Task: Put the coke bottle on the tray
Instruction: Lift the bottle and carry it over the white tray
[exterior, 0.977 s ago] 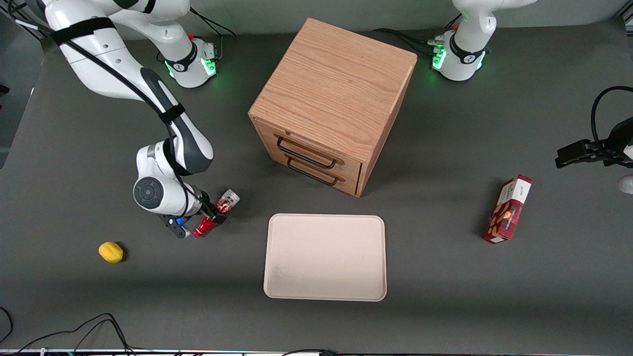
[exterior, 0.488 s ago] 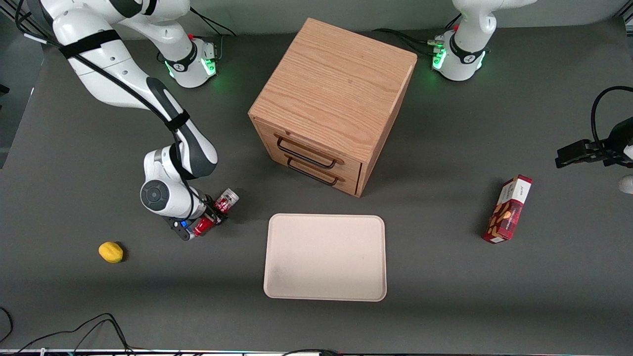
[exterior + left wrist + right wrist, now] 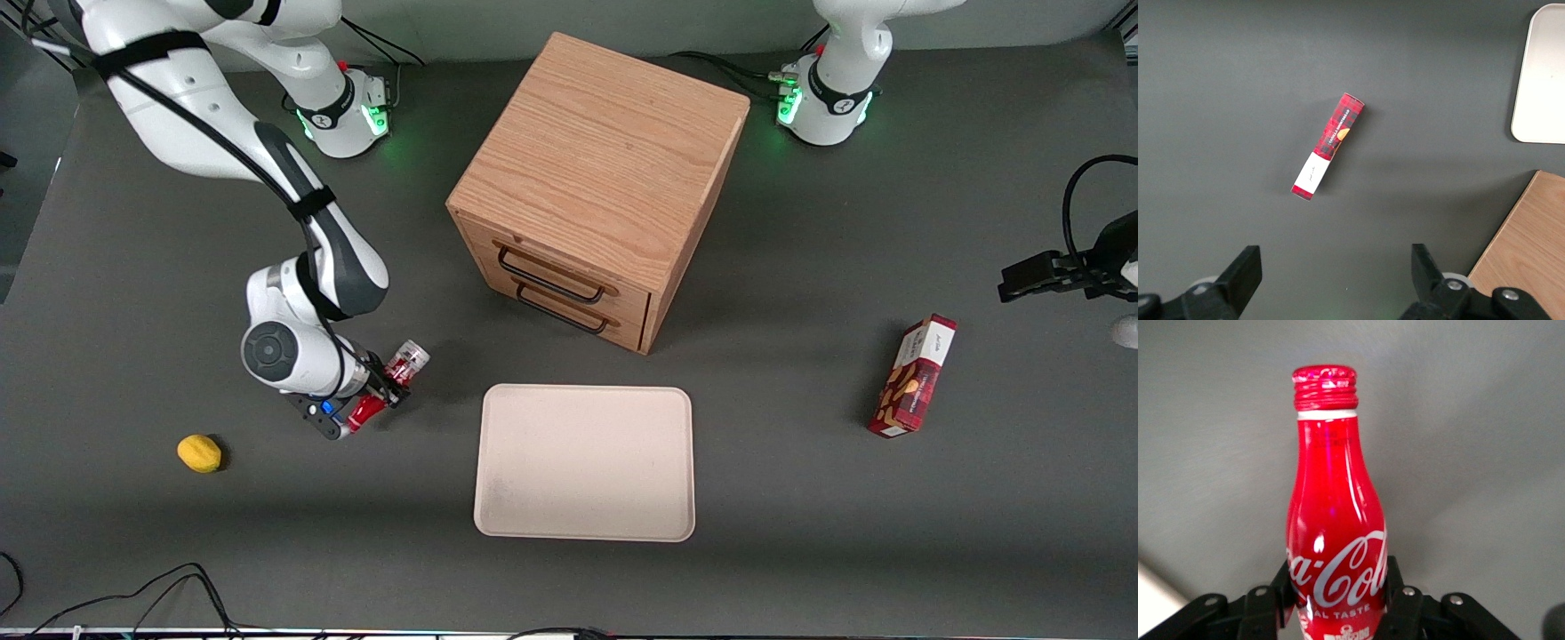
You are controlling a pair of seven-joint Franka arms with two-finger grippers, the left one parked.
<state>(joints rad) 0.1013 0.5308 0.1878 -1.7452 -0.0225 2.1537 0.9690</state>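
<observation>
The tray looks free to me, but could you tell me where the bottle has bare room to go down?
The tray is bare across its whole floor. The gripper, shut on the coke bottle, is beside it toward the working arm's end. Crowded only by the wooden cabinet, farther from the camera.

The coke bottle [image 3: 1336, 520] is coloured glossy red with white script lettering, and is held between the black fingers of the end effector [image 3: 384, 391]. The tray [image 3: 584, 462] is plain cream-beige. A dark grey tabletop [image 3: 800, 533] is seen, and a yellow fruit [image 3: 199, 453].
</observation>
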